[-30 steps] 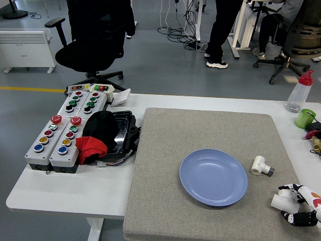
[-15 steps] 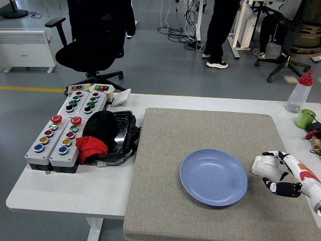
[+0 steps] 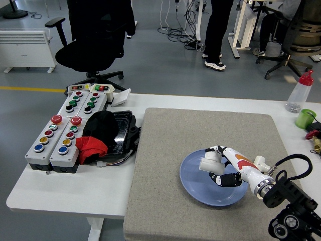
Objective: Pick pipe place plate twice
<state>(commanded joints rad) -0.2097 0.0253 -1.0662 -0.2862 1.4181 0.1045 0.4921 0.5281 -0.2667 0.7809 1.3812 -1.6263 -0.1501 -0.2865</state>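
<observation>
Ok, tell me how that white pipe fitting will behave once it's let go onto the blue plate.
The white pipe fitting, held in the right hand over the blue plate, looks rigid and probably light. Its round barrel could roll on the plate's smooth, dished surface, likely settling toward the centre. The second fitting lies steady on the grey mat.

A single head view is given, taken from high on the robot's side and aimed forward and down over the white table (image 3: 60,193), whose near edge is seen at the lower left. The grey felt mat (image 3: 165,150) fills the middle at moderate range, and open grey floor (image 3: 160,65) is seen beyond the far edge.
</observation>
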